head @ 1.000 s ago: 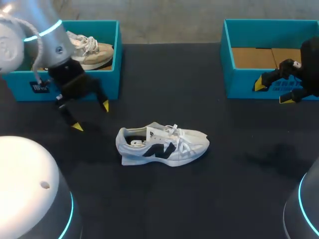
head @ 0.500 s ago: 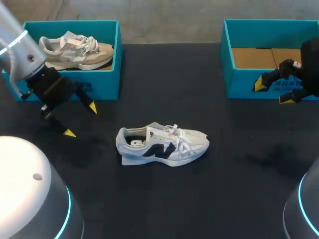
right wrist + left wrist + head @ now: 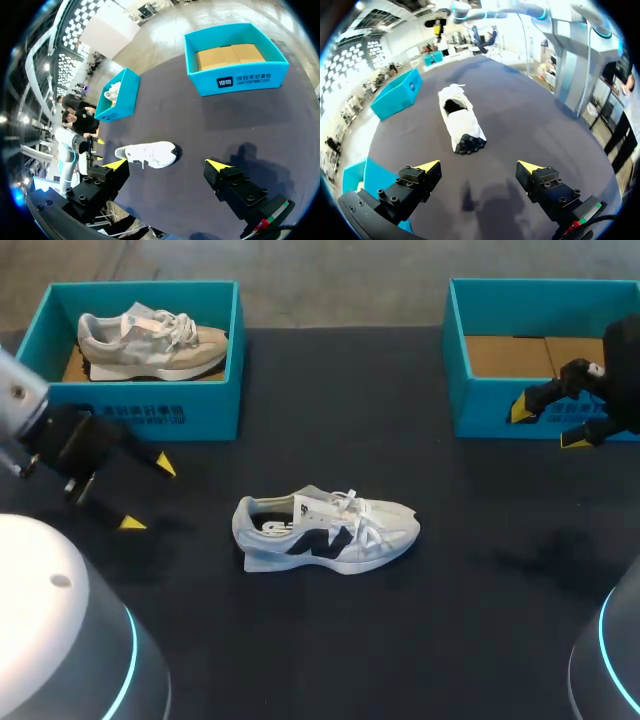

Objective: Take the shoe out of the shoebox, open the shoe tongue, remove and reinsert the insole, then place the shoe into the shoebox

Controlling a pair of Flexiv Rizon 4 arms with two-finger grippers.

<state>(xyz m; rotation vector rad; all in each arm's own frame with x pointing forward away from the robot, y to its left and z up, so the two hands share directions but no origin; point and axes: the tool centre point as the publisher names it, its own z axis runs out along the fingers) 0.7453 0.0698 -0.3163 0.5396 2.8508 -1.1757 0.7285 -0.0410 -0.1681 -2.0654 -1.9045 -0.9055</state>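
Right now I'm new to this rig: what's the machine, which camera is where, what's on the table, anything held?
Two robot arms work at a dark table. The wide picture looks down from a fixed camera above and behind them; the two round ones come from a camera on each wrist, looking along the fingers. The left claw and right claw, both yellow-tipped, are open and hold nothing. A white sneaker stands mid-table. The left shoebox holds a beige sneaker; the right shoebox shows only its cardboard floor.
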